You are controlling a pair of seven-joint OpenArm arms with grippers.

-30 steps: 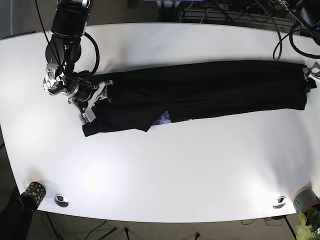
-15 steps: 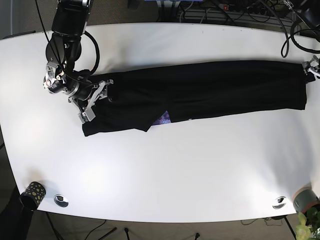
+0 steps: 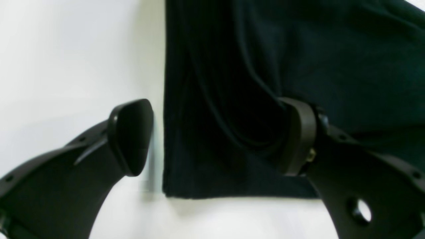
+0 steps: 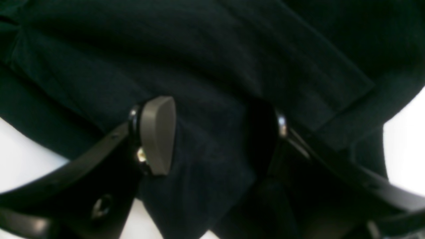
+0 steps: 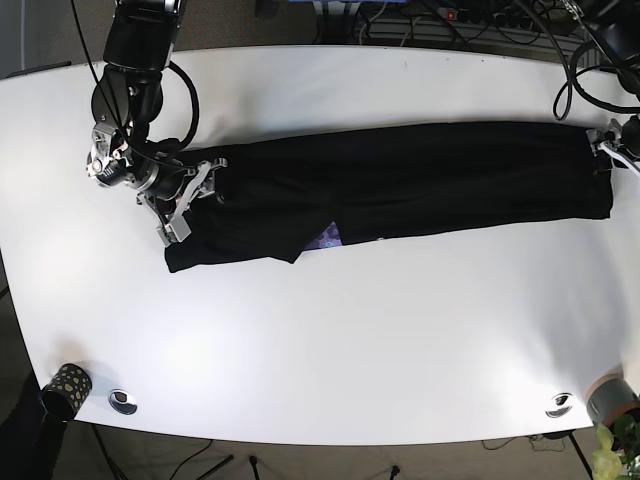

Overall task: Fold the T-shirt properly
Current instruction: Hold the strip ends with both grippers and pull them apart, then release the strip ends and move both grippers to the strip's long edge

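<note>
The black T-shirt (image 5: 400,180) lies folded into a long strip across the white table (image 5: 330,340), with a small purple print (image 5: 325,238) showing at its front edge. My right gripper (image 5: 188,200) is at the shirt's left end. In the right wrist view its fingers (image 4: 157,132) are part open over the shirt (image 4: 212,142). My left gripper (image 5: 608,148) is at the shirt's right end. In the left wrist view it (image 3: 215,137) is open and straddles the shirt's edge (image 3: 206,99), one finger on bare table and the other on cloth.
A patterned cup (image 5: 68,385) stands at the front left corner and a grey pot with a plant (image 5: 612,402) at the front right. Two metal grommets (image 5: 122,401) (image 5: 558,405) sit near the front edge. Cables (image 5: 450,20) run behind the table.
My left gripper has shifted slightly inward onto the shirt's right end. My right gripper and the shirt have barely moved.
</note>
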